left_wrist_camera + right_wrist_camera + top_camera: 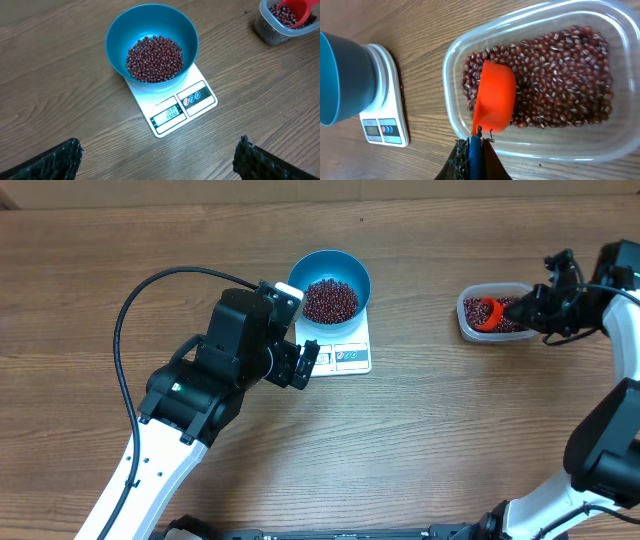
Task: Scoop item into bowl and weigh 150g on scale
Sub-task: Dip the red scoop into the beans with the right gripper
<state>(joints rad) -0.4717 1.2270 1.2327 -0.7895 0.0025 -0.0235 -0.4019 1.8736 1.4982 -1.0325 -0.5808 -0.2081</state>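
Wood-grain table [420, 440] fills all three views and carries every item. Near its centre I see the white scale [200, 100], and the blue bowl [117, 37] stands on its platform, overhanging it at the far side, with the display edge left uncovered. A heap of dark red-brown beans [154, 59] covers the floor of the bowl, and the display reads 100 in the left wrist view. The left end effector [303, 365] hovers high above the display edge of the scale, touching nothing; its fingers are spread to full width and hold nothing. Well apart, toward the right side of the table, stands a clear plastic tub [451, 65] containing the bean supply [560, 75]. The right end effector [474, 150] is fully closed on the handle of an orange scoop [495, 97]. The cup of the scoop sits inside the tub, resting on the beans near the wall that faces the scale. I cannot tell whether the cup holds any beans.
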